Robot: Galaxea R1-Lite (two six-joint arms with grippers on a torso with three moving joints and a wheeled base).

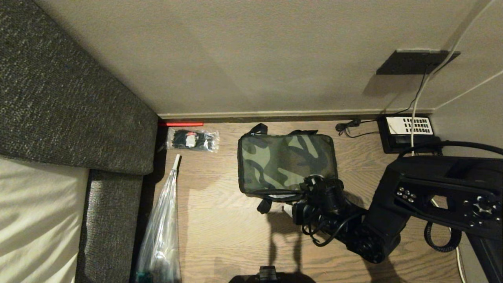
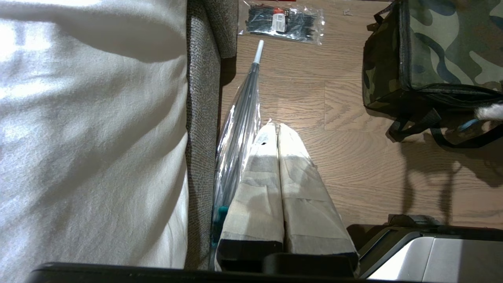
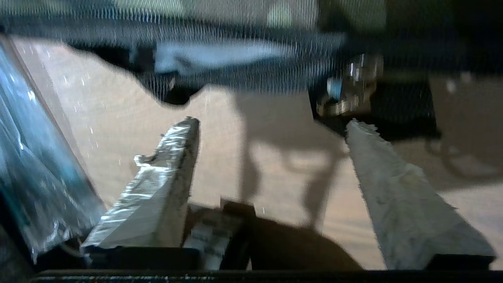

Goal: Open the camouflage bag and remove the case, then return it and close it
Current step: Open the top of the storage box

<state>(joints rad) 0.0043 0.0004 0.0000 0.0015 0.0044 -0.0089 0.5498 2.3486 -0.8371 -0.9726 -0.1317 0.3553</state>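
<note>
The camouflage bag (image 1: 287, 161) lies on the wooden floor with its lid down, black straps trailing from its near edge. It also fills the upper right of the left wrist view (image 2: 444, 43). My right gripper (image 1: 310, 200) hovers at the bag's near right corner. In the right wrist view it (image 3: 271, 122) is open, with only floor between the taped fingers (image 3: 393, 184). A small shiny metal fitting (image 3: 349, 90) on the bag's black trim sits just past one fingertip. My left gripper (image 2: 276, 126) is shut and empty, parked off to the left. The case is hidden.
Grey upholstered furniture (image 1: 70, 98) with a white sheet borders the left. A plastic-wrapped umbrella (image 1: 163, 228) and a packet of black cable ties (image 1: 192, 139) lie beside it. A black telephone (image 1: 408, 131) with cables sits by the wall at back right.
</note>
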